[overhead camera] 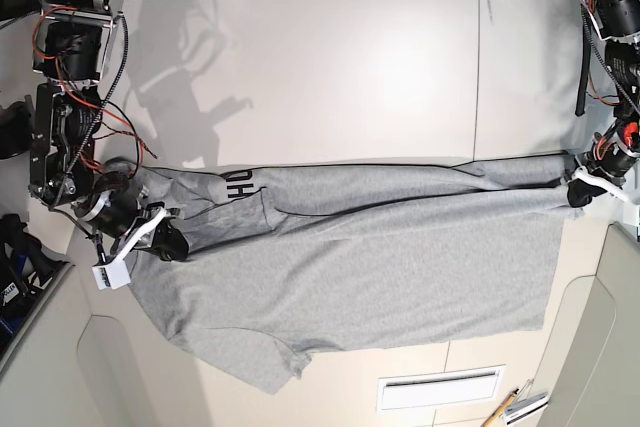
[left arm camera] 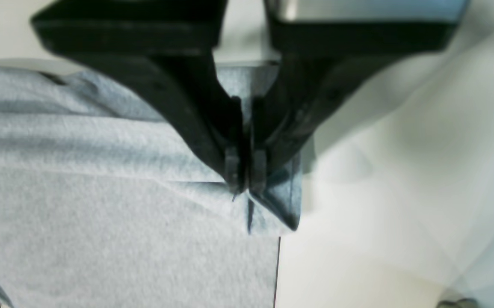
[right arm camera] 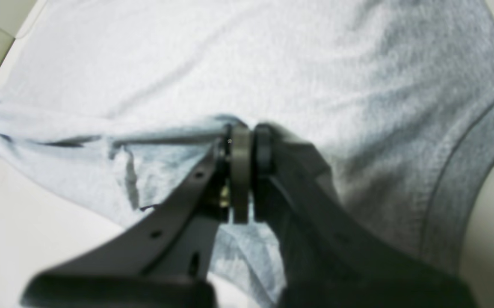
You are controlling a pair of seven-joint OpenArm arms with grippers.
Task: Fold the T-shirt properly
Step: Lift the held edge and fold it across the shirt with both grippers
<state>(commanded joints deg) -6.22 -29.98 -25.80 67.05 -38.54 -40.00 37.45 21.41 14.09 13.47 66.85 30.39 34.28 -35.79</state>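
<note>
Broadly, the pale tabletop (overhead camera: 330, 67) fills the base view, its far half bare, with shadows of the arms falling near the far left corner and a thin seam running front to back toward the right side. The T-shirt (overhead camera: 360, 267) lies stretched across the near half, reaching almost from the left edge to the right edge, with black lettering (overhead camera: 238, 183) showing on a folded-over strip along its far side and one sleeve (overhead camera: 265, 362) pointing toward the near edge. Cream-coloured moulded panels (overhead camera: 120, 377) border the near corners, and a white slotted vent (overhead camera: 440, 388) sits beyond the near edge beside what may be a pencil, though it is too small to be sure.

At the left edge of the table, the right gripper (right arm camera: 247, 141) has its jaws pressed together on a bunched ridge of grey cloth near the shoulder. At the right edge, the left gripper (left arm camera: 244, 175) is pinched closed on a corner of the hem, where the fabric folds into a small dark triangle beside bare table surface. Exposed red and black wiring (overhead camera: 70, 97) runs along the arm at the far left corner.
</note>
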